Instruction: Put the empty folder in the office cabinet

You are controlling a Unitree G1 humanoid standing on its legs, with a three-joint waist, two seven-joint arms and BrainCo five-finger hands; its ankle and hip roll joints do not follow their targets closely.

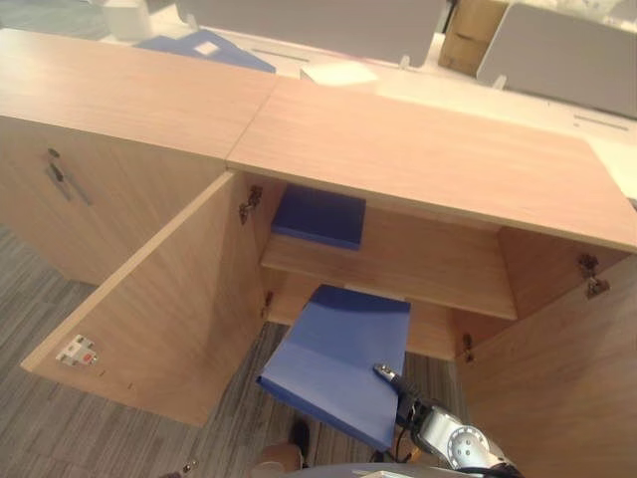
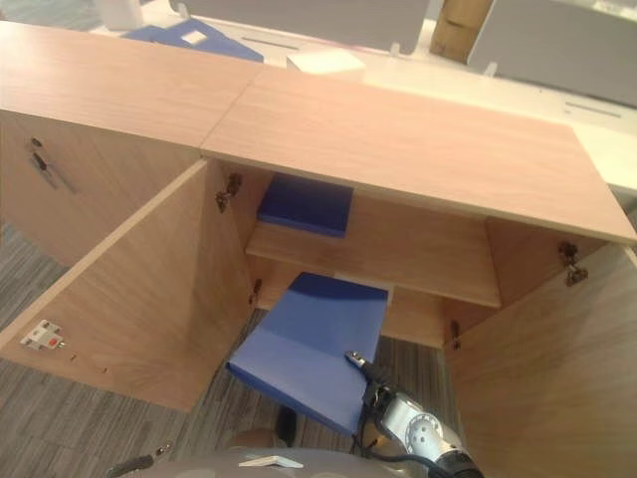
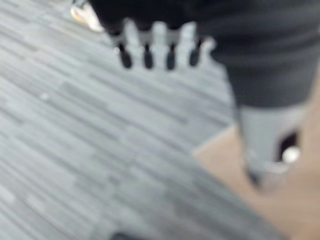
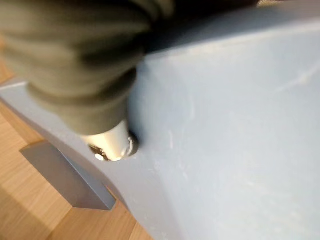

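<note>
Below the cabinet's top panel, between the two swung-open doors: flat blue cardboard folder [image 1: 338, 358], tilted, far edge poking in at the lower compartment of the light-wood office cabinet [image 1: 418, 149], near edge hanging out over the grey striped carpet floor [image 1: 40, 299]. Not yet resting fully inside, by the look of it.

Held at the near right corner by the right hand [image 4: 107, 142]; dark ribbed cover and a silver thumb pressed to the blue face in the right wrist view, fingers hidden behind the board, but closed on it — clamped, not merely propping. Left hand [image 3: 157, 45] low over the carpet beside the wooden door [image 1: 149, 299], fingers straight and relaxed, carrying nothing.

Up on the middle shelf [image 1: 398, 264], at its left end: second blue folder [image 1: 320, 216] lying flat, well apart from the held one.

Handling, as a judgement: empty, so probably light; stiff board, keeps its plane while gripped at one corner only, no sag visible. Smooth faces, faintly scuffed, likely slippery under metal fingers. Corner hold gives long leverage, prone to swinging or twisting; better purchase likely along the middle of the near edge, thumb on top, fingers beneath. Sliding flat along the bottom panel seems the safe way in; risk of catching the shelf edge or the left door's hinge [image 1: 250, 203].
</note>
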